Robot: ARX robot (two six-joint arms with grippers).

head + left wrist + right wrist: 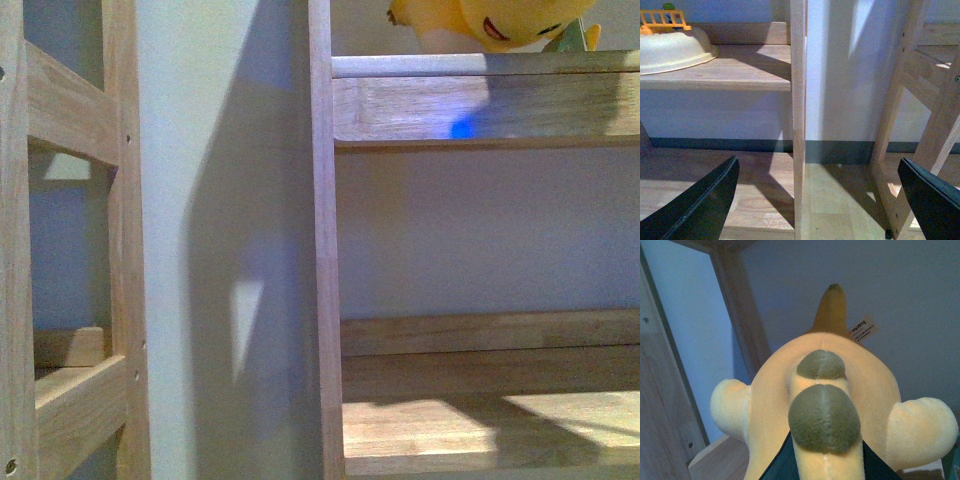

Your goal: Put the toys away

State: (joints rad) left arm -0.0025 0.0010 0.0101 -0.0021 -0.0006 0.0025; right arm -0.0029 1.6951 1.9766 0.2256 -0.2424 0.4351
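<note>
Front: plush is seen at 1 o'clock, over the top shelf, likely for stowing. Left wrist: left gripper is spread wide, empty. Right wrist: plush is clamped by right gripper.

Cream bowl on wooden shelf

A cream bowl sits upside down at the far left end of a wooden shelf, with an orange-yellow toy fence on top of it. Another wooden frame stands apart, across a strip of pale wall.
</note>
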